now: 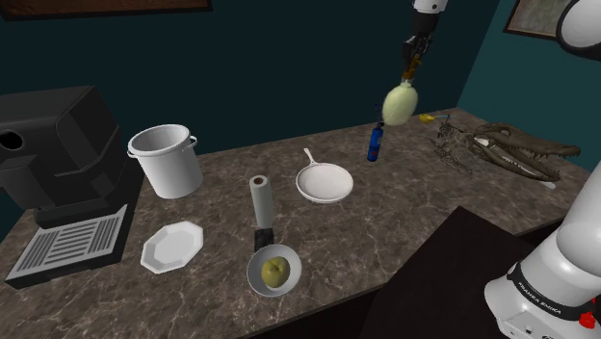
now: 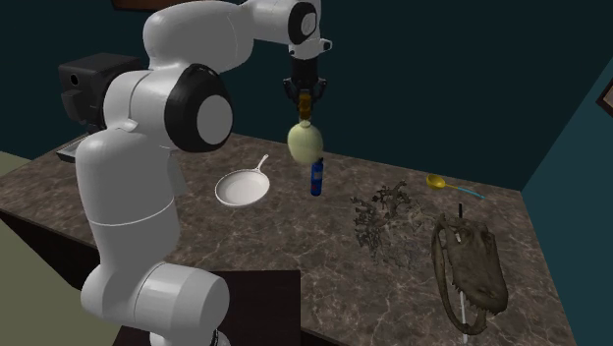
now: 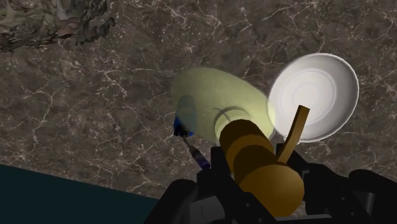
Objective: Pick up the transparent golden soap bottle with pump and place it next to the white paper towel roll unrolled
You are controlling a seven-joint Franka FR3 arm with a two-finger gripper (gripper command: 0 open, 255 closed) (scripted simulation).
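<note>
The soap bottle [image 1: 401, 102] [image 2: 304, 143] has a pale yellow see-through body and a golden-brown pump, and it hangs well above the dark marble counter [image 1: 385, 221]. My gripper [image 1: 414, 65] [image 2: 306, 98] is shut on its pump top. In the wrist view the fingers of the gripper [image 3: 262, 184] clasp the brown pump, with the bottle [image 3: 219, 105] pointing down. The paper towel roll [image 1: 260, 200], a pale upright cylinder, stands far off toward the shoulder view's left, near the counter's front.
Under the bottle stand a small blue bottle [image 1: 374, 143] [image 2: 316, 177] and a white frying pan [image 1: 324, 183] [image 2: 241, 187]. A white pot [image 1: 169, 159], a plate [image 1: 171, 246] and a pan holding an apple [image 1: 274, 272] surround the roll. A crocodile skull [image 1: 520, 154] lies at the right.
</note>
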